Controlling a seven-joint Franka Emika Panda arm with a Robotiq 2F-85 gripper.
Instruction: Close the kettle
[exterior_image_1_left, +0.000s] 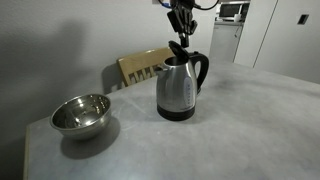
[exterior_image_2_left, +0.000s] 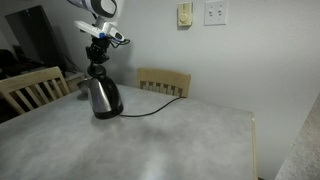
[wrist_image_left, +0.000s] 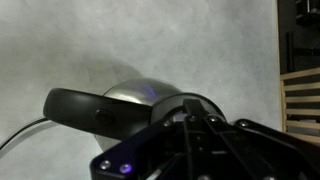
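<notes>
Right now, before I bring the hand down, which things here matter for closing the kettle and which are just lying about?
Part of the job:
- kettle
- hand, above the kettle's top

Just lying about:
- steel bowl on the table
- wooden chair behind the table
- second chair
- cord running from the kettle

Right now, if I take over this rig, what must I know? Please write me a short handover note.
The end effector hangs directly above the kettle, close to its top. It is shut.
The kettle stands upright on the table, with its handle on the side away from the steel bowl.
Done: the arm is positioned over the lid.
Left: the lid looks raised, so it probably needs pressing down until it shuts. Then lift away.
</notes>
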